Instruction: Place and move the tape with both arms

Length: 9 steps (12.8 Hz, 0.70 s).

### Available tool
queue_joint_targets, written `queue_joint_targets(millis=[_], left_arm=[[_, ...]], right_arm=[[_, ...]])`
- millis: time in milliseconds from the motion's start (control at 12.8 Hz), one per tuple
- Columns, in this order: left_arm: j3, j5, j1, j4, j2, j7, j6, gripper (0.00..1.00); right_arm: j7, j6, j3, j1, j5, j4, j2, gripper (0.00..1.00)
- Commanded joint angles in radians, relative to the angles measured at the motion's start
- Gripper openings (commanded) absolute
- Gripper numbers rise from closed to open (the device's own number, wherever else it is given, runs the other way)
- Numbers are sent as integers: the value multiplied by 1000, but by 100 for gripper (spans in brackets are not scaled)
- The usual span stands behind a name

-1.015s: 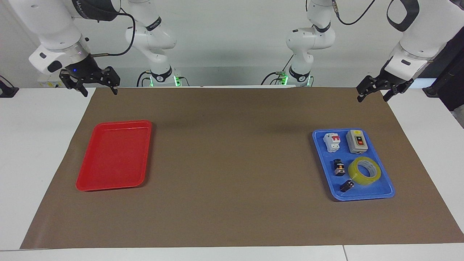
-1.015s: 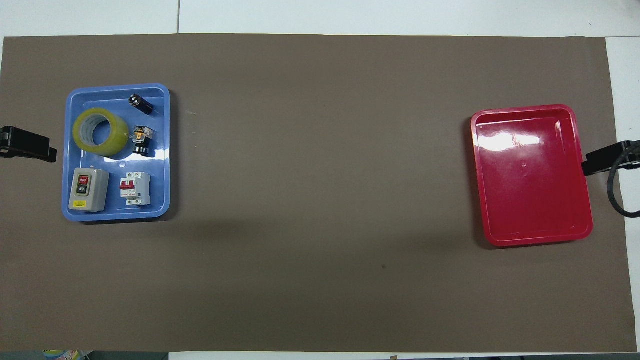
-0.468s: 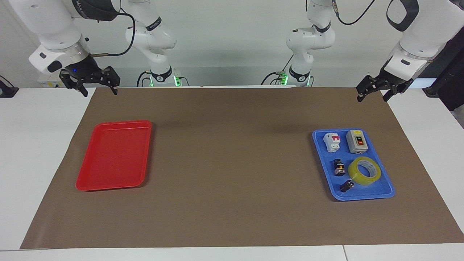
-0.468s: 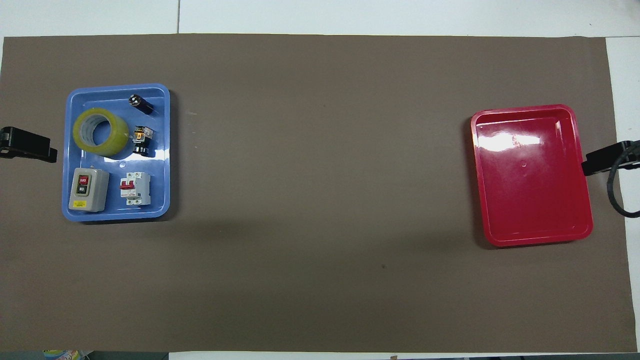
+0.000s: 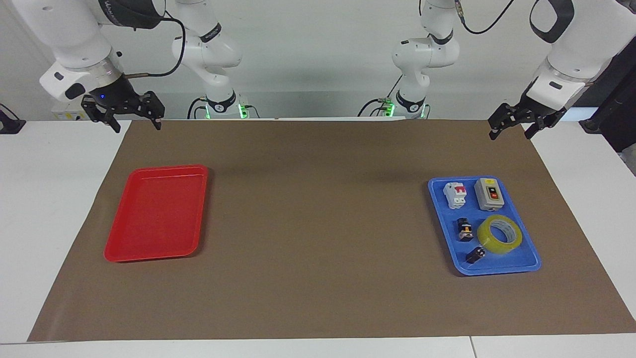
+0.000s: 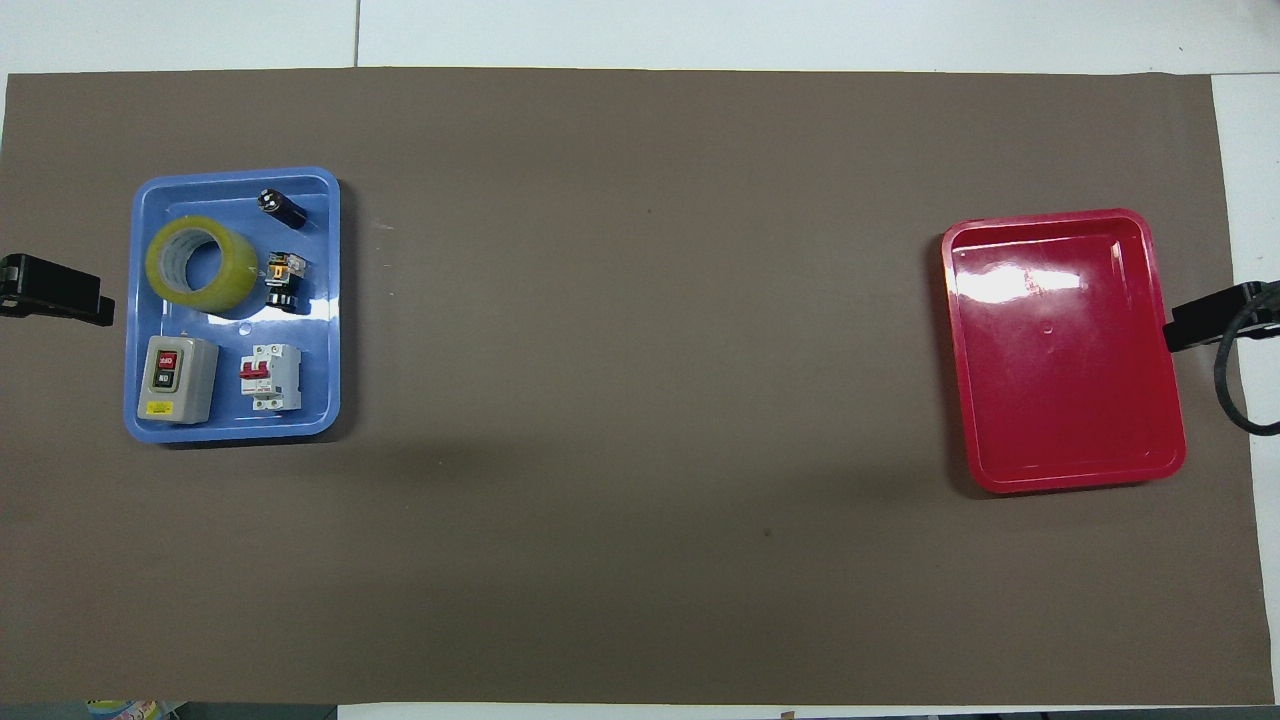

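Observation:
The yellow tape roll lies flat in the blue tray toward the left arm's end of the table, in the part of the tray farther from the robots; it also shows in the overhead view. My left gripper is open and empty, raised over the mat's left-arm end, right beside the tray. My right gripper is open and empty, raised by the middle of the mat's edge at the right arm's end. Only the tips of the left gripper and the right gripper show in the overhead view.
The blue tray also holds a grey switch box, a white circuit breaker and two small black parts. A red tray with nothing in it lies toward the right arm's end. Brown mat covers the table.

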Motion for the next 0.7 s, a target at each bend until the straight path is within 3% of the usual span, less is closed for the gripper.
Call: queue_joint_targets(millis=[0, 312, 624], left_arm=[[3, -22, 2, -20, -12, 16, 23, 100], [11, -24, 15, 7, 97, 11, 136, 100], [13, -19, 67, 109, 300, 10, 231, 100]], right_arm=[[9, 9, 6, -8, 11, -3, -3, 100], [7, 9, 6, -8, 11, -3, -3, 100], [7, 9, 6, -8, 13, -1, -3, 100]])
